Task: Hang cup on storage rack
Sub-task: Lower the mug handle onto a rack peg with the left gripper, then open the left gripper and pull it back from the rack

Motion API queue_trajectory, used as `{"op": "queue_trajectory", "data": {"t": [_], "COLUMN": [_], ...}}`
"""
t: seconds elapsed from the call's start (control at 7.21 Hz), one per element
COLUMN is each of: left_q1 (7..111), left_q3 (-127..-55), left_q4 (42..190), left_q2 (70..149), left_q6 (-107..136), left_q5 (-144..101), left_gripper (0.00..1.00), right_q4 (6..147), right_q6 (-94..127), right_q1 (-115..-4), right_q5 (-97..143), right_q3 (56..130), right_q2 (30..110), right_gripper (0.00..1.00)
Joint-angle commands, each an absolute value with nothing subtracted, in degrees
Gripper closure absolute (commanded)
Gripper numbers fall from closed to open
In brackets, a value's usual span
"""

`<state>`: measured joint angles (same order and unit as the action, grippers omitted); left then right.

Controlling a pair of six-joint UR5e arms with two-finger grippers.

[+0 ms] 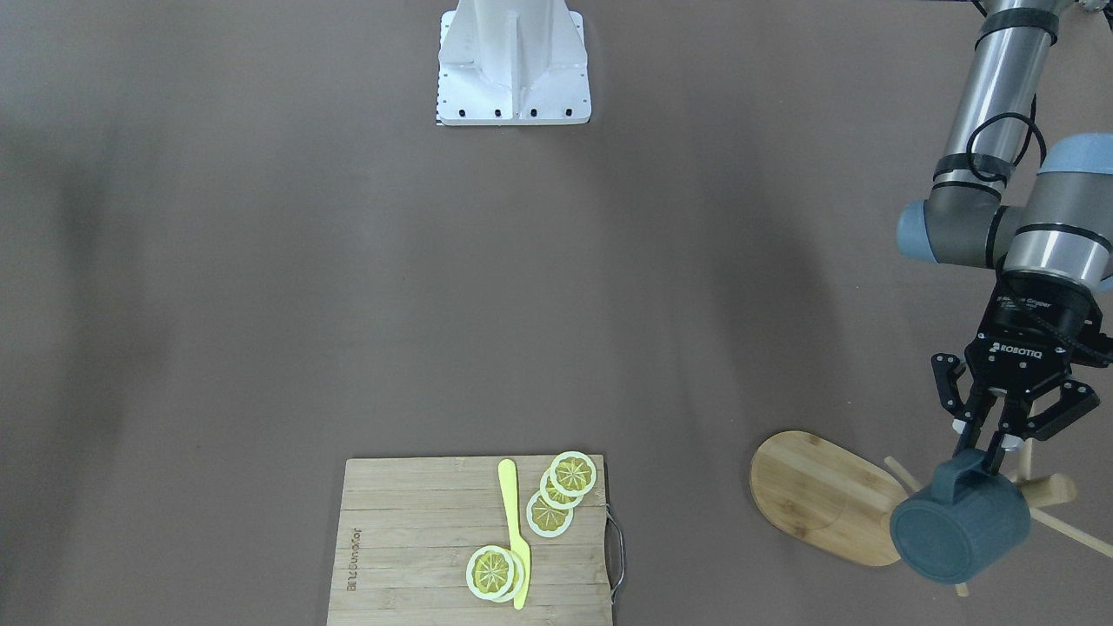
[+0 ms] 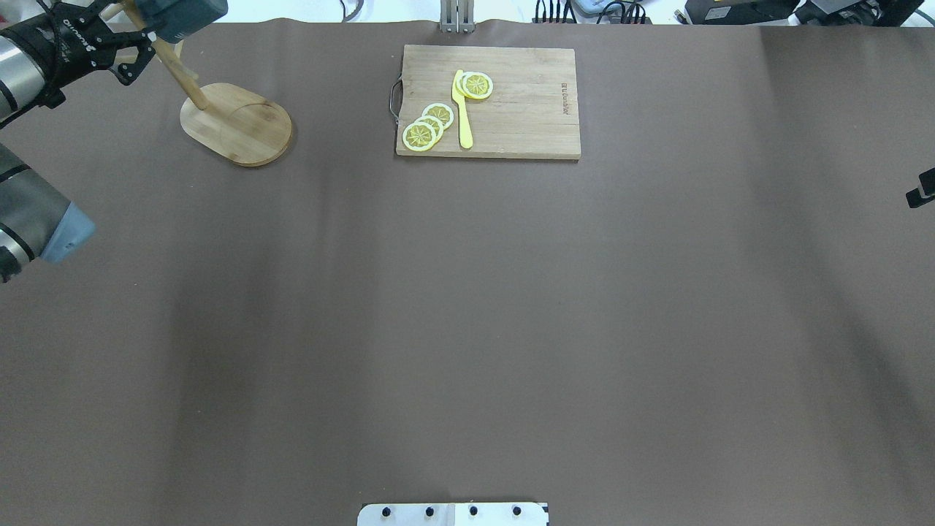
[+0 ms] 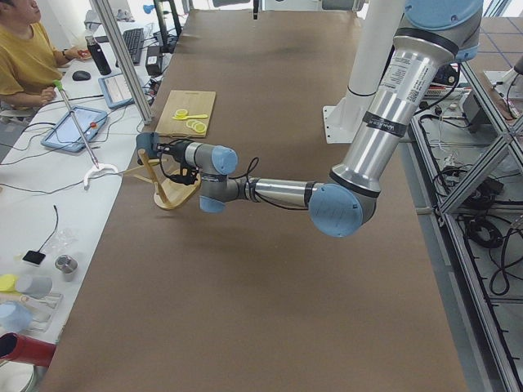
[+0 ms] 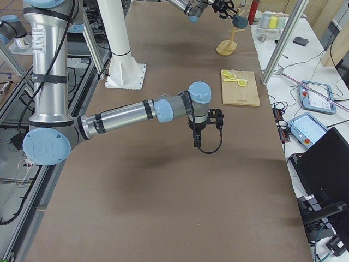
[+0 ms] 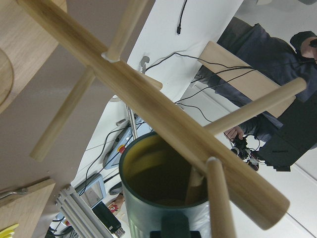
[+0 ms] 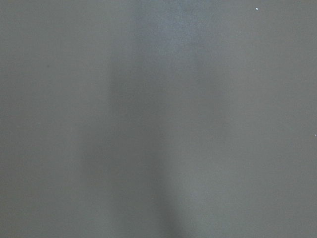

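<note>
one cup point(image 1: 956, 530), one storage rack point(image 1: 817, 496), one cutting board point(image 1: 409, 539), one knife point(image 1: 515, 530)

Looking down on a wide brown tabletop point(image 2: 467, 329) lying under soft, even light. Bordering a white desk point(image 3: 73, 224) carrying tablets point(image 3: 75, 129), with aluminium posts point(image 3: 122, 57) standing between.

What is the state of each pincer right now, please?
Left pincer: opening around the handle of the cup.
Right pincer: open and empty.

Left jaws release the cup point(image 1: 956, 530) handle at the storage rack point(image 1: 817, 496).
</note>
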<state>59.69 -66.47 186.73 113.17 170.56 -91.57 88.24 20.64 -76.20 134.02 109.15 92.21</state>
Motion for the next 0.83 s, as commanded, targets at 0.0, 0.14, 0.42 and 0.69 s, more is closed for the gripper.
{"op": "queue_trajectory", "data": {"t": [0.0, 0.14, 0.42, 0.69], "left_q1": [59.76, 59.94, 59.94, 59.94], "left_q3": [-66.97, -69.06, -76.25, -82.41], "left_q4": [186.77, 186.85, 187.21, 187.21], "left_q2": [113.29, 112.94, 107.34, 101.54], "left_q6": [170.51, 170.16, 169.89, 150.09], "left_q5": [-91.67, -91.76, -91.85, -91.85], "left_gripper": [0.02, 0.02, 0.02, 0.02], "right_q4": [88.24, 88.24, 88.24, 88.24], "right_q6": [20.65, 20.57, 20.30, 19.95], "right_q1": [-76.20, -76.20, -76.29, -77.77], "right_q5": [134.03, 134.03, 134.03, 133.77], "right_q3": [109.07, 109.16, 109.07, 109.07], "right_q2": [92.20, 92.11, 92.02, 92.02], "right_gripper": [0.00, 0.00, 0.00, 0.00]}}
